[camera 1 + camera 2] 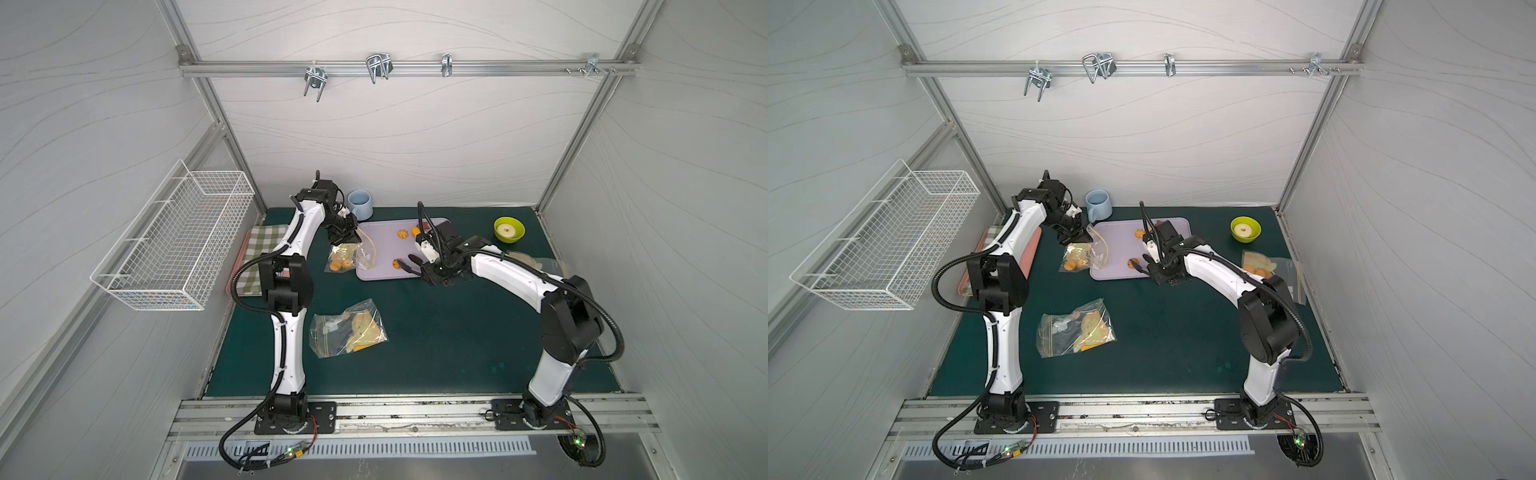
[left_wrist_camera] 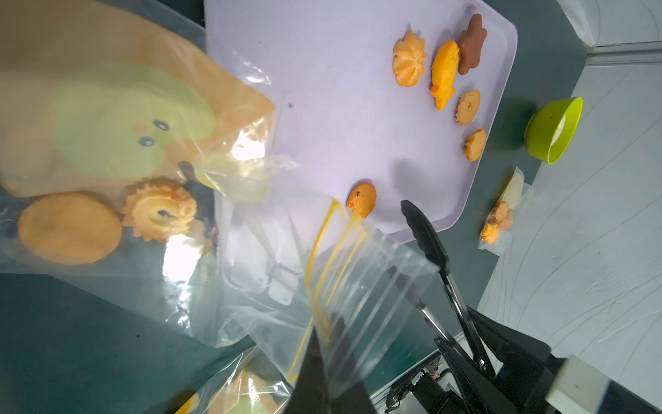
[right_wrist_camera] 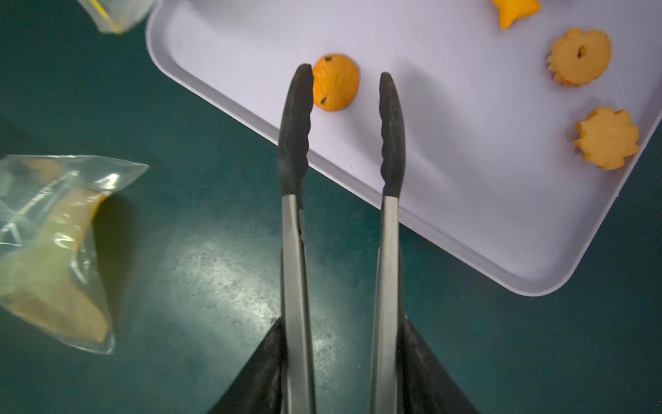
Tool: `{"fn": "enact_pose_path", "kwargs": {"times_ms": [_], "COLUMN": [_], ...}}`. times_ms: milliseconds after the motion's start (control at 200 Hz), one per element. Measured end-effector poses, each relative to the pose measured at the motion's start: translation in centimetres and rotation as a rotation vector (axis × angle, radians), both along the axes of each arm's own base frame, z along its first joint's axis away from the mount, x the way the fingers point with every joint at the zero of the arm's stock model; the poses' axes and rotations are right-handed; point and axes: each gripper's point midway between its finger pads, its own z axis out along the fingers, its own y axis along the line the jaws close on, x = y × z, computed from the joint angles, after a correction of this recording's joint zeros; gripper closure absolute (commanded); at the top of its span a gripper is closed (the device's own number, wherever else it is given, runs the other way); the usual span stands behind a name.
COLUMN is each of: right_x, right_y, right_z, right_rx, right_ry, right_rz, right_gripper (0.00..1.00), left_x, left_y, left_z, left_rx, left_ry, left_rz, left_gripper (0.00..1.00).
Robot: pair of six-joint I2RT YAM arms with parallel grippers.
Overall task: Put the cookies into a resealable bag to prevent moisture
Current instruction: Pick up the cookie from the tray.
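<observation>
I'm pinching the lip of the clear yellow-zip resealable bag [image 2: 358,286] in my left gripper [image 1: 344,240]. My right gripper [image 3: 344,358] is clamping black-tipped steel tongs [image 3: 293,251], tips apart and straddling a round orange cookie [image 3: 335,82] on the lilac plastic tray [image 3: 465,179]. Next calls for squeezing gently.

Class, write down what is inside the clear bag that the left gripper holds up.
Showing through the bag: a round cookie, a ring-shaped cookie and a tan cartoon print. Anything behind that print is hidden.

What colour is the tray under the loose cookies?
The tray is plain pale lavender with no pattern. It shows best in the right wrist view.
</observation>
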Motion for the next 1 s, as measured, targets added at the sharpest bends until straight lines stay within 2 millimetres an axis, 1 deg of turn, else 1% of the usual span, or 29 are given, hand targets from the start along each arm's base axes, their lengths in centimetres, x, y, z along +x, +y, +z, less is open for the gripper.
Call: {"fn": "enact_pose_path", "kwargs": {"times_ms": [65,180,325,460,615,800,1000], "right_x": [0.2,0.6,0.6,0.9,1.1,1.3,1.3], "right_y": [0.1,0.7,1.4,1.9,2.1,2.2,2.1], "right_z": [-0.5,-0.5,-0.3,-0.9,-1.7,-1.8,-1.8], "right_rx": [-0.034,-0.06,-0.059,-0.07,-0.088,-0.091,-0.093], "right_ry": [-0.006,-0.026,-0.037,-0.03,-0.01,-0.009,-0.012], "right_rz": [0.005,0.021,0.041,0.053,0.056,0.056,0.054], "right_gripper": [0.48,0.45,0.44,0.44,0.47,0.53,0.54], "left_x": [0.0,0.0,0.0,0.0,0.0,0.0,0.0], "left_y": [0.0,0.0,0.0,0.0,0.0,0.0,0.0], "left_z": [0.0,0.0,0.0,0.0,0.0,0.0,0.0], "left_rx": [0.0,0.0,0.0,0.0,0.0,0.0,0.0], "left_ry": [0.0,0.0,0.0,0.0,0.0,0.0,0.0], "left_rz": [0.0,0.0,0.0,0.0,0.0,0.0,0.0], "left_gripper": [1.0,1.0,1.0,1.0,1.0,1.0,1.0]}}
